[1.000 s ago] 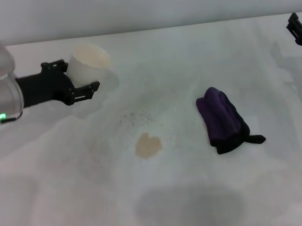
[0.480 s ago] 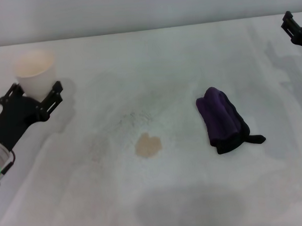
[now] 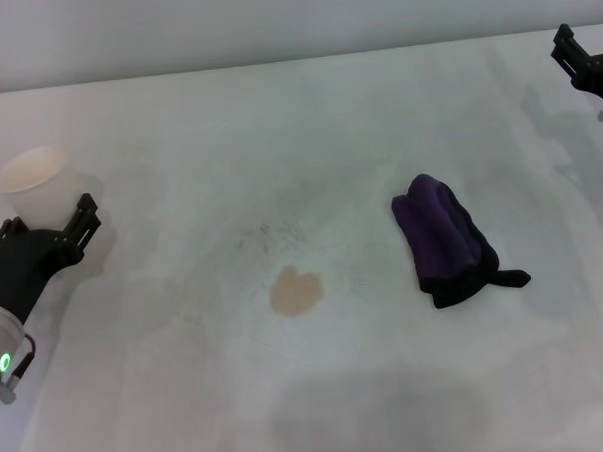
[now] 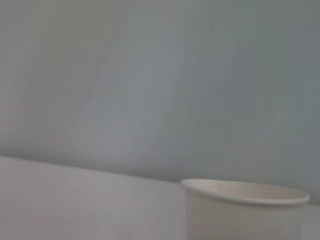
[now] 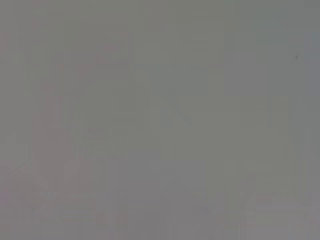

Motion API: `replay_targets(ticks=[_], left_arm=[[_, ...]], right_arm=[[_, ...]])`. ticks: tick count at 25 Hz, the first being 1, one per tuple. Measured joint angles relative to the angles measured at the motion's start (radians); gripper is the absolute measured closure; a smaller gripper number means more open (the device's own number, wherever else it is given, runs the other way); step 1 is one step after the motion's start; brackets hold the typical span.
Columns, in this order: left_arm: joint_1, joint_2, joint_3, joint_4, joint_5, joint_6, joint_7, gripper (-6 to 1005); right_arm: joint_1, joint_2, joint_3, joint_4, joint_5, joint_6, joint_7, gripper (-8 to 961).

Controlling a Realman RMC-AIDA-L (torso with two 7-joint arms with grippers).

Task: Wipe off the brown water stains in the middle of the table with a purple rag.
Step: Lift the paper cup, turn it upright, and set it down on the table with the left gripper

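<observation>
The brown water stain [image 3: 296,290] is a small tan heart-shaped blotch in the middle of the white table [image 3: 337,114]. The purple rag [image 3: 444,238] lies bunched to the stain's right, with its black edge and tail toward the front. No gripper touches either. My left gripper [image 3: 46,219] is at the table's left edge, its fingers on both sides of a white paper cup [image 3: 37,180]. The cup also shows in the left wrist view [image 4: 247,210]. My right gripper [image 3: 587,65] is at the far right back, well away from the rag.
Faint grey speckles [image 3: 272,234] lie just behind the stain. The right wrist view shows only plain grey. A grey wall runs behind the table's far edge.
My left gripper has carried the cup from the back left, near the middle, out to the table's left edge and nearer to me. The right gripper has shifted slightly inward. Rag and stain are unmoved.
</observation>
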Motion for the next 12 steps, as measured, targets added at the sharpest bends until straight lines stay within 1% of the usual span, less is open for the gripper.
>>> replay_targets(ticks=[9,12], left_arm=[[-0.001,0.000,0.000,0.002,0.011,-0.015,0.047,244],[0.002,0.000,0.000,0.005,0.048,-0.029,0.052,242]], right_arm=[[-0.008,0.000,0.000,0.004,0.000,0.000,0.000,98],[-0.008,0.000,0.000,0.004,0.000,0.000,0.000,99]])
